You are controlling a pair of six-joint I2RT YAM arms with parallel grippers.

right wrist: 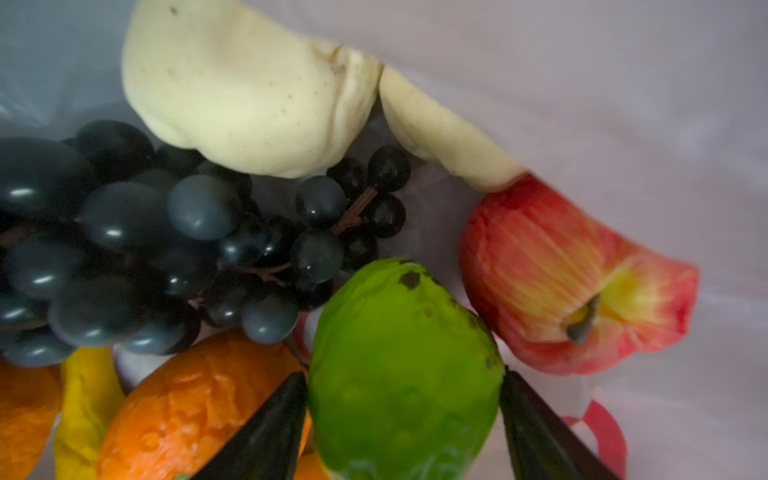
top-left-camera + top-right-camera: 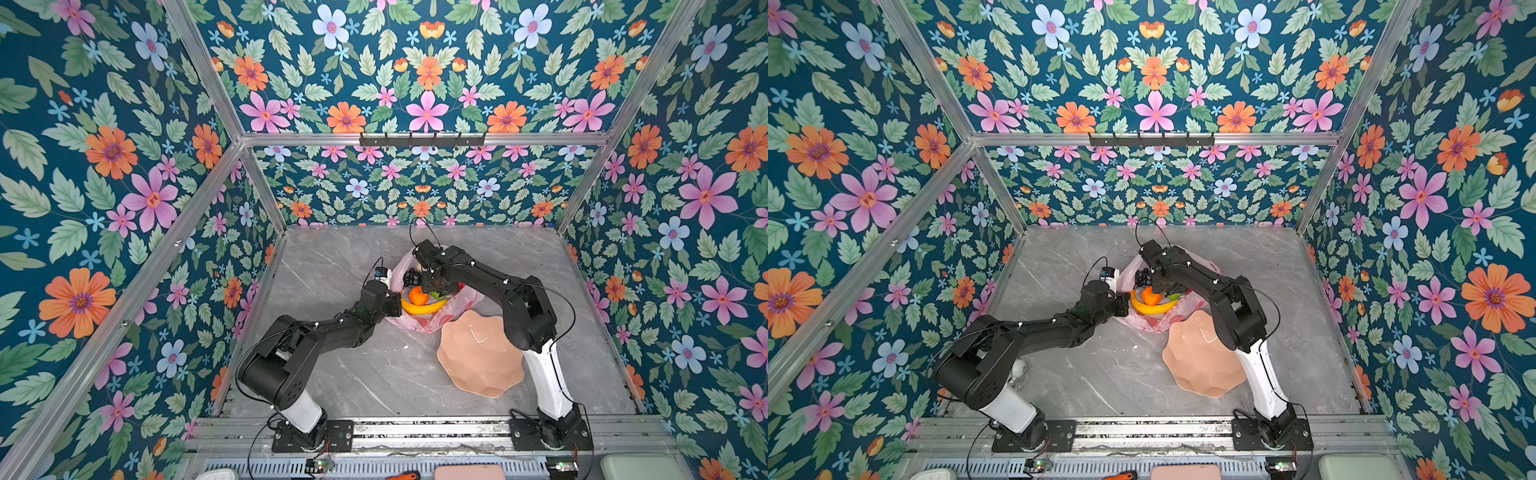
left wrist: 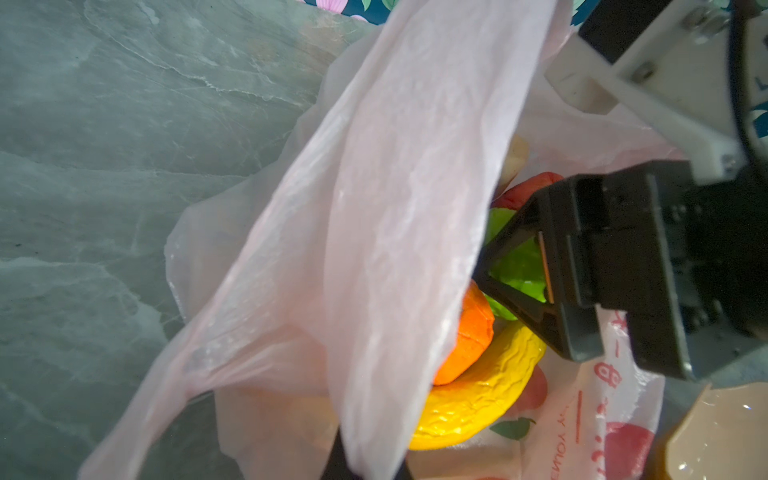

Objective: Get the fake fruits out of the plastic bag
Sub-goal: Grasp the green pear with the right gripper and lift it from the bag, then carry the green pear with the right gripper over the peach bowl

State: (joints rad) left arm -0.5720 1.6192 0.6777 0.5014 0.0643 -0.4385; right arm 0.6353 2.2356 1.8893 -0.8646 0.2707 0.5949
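The pale pink plastic bag (image 2: 457, 309) lies mid-table with its mouth held up by my left gripper (image 3: 368, 471), which is shut on the bag's edge. Inside lie a banana (image 3: 478, 390), an orange (image 1: 195, 407), dark grapes (image 1: 145, 249), a red apple (image 1: 573, 282), two cream pieces (image 1: 249, 91) and a green fruit (image 1: 395, 324). My right gripper (image 1: 405, 376) reaches down into the bag, open, one finger close against each side of the green fruit, which rests among the others. In both top views the right gripper (image 2: 1165, 289) partly hides the green fruit.
A peach-pink scalloped bowl (image 2: 478, 357) sits on the grey marble table (image 2: 353, 374) just right of the bag, beside the right arm. Flowered walls close in the left, back and right sides. Bare tabletop lies behind and left of the bag.
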